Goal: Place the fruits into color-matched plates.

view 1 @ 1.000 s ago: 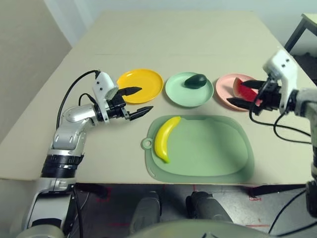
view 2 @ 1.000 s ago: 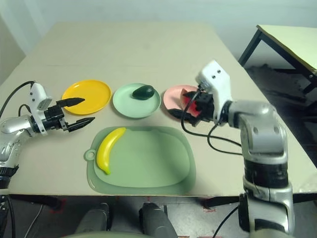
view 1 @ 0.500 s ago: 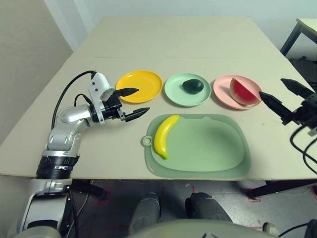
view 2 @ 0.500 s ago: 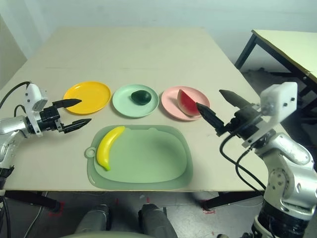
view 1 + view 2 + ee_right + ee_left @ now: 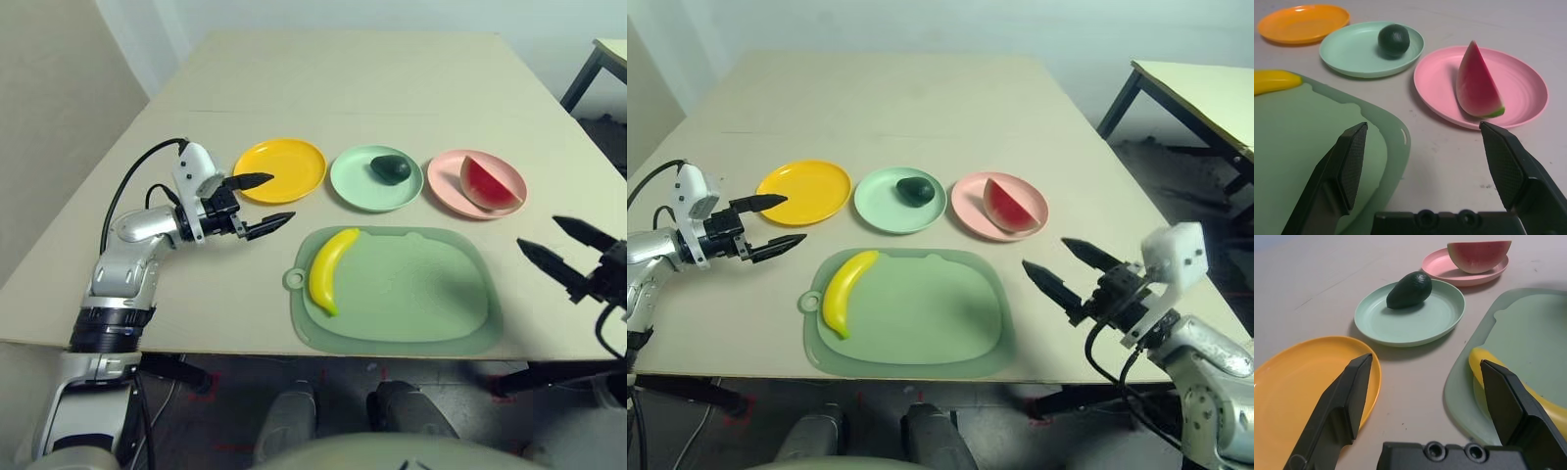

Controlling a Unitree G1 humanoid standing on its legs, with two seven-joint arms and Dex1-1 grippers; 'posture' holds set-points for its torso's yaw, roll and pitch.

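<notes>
Left gripper (image 5: 263,203) hovers with fingers spread and empty, just beside the yellow plate (image 5: 281,169), its upper finger over the plate's near rim. That plate is bare. Three plates stand in a row across the table (image 5: 392,78): yellow, then green plate (image 5: 375,178) with the avocado (image 5: 391,168) on it, then pink plate (image 5: 477,184) carrying the watermelon (image 5: 493,181). Three fruits in all, two of them plated. The banana (image 5: 327,269) lies on the left part of the green mat (image 5: 411,294), in front of the plates, nothing covering it. Far right, the right gripper (image 5: 1064,272) hangs spread and empty near the mat's right edge; half a second ago it was up by the pink plate, and it has pulled back toward the table's near edge.
</notes>
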